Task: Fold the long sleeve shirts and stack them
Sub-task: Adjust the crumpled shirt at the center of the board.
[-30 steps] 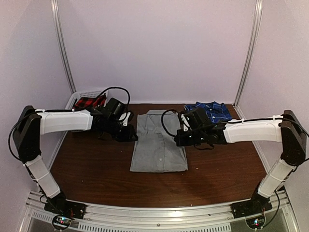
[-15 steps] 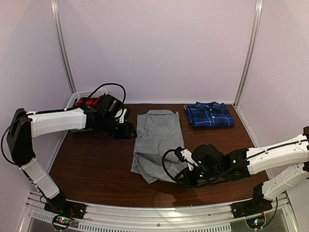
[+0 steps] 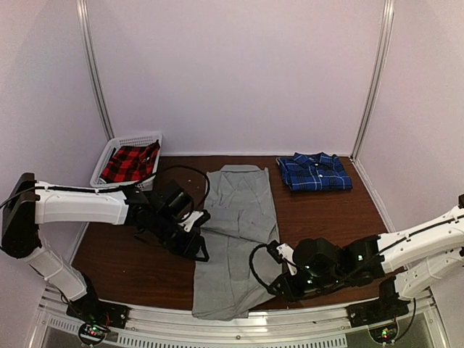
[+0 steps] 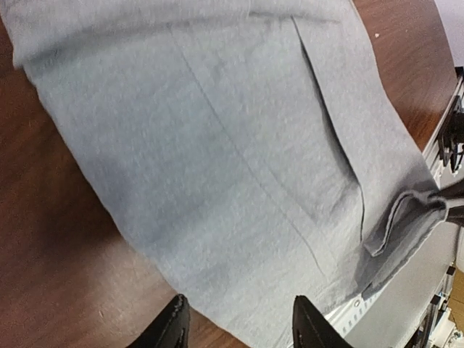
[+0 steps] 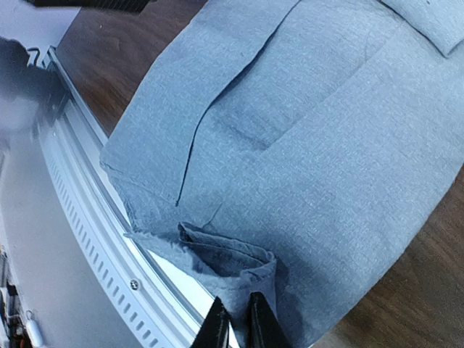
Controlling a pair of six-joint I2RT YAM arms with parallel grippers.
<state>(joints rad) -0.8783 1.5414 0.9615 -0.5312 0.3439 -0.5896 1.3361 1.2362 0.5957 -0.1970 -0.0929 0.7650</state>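
Note:
The light grey shirt (image 3: 235, 217) lies stretched lengthwise from the back of the table to its near edge, where the hem overhangs the rail. My right gripper (image 3: 278, 283) sits low at the shirt's near right corner. In the right wrist view that gripper (image 5: 239, 322) is shut on a bunched fold of the grey shirt (image 5: 326, 130). My left gripper (image 3: 197, 245) hovers at the shirt's left edge, midway along. Seen from its wrist, the left gripper (image 4: 239, 330) is open above the grey shirt (image 4: 217, 145), holding nothing. The blue plaid shirt (image 3: 313, 172) lies folded at the back right.
A white basket (image 3: 109, 151) at the back left holds a red plaid garment (image 3: 130, 163). A slotted metal rail (image 3: 239, 326) runs along the near edge, close under the right gripper. Bare brown table (image 3: 333, 217) shows right of the grey shirt.
The right gripper has dragged the grey shirt's hem toward the near edge, drawing the shirt out long. The left gripper opened and moved nearer along the shirt's left edge.

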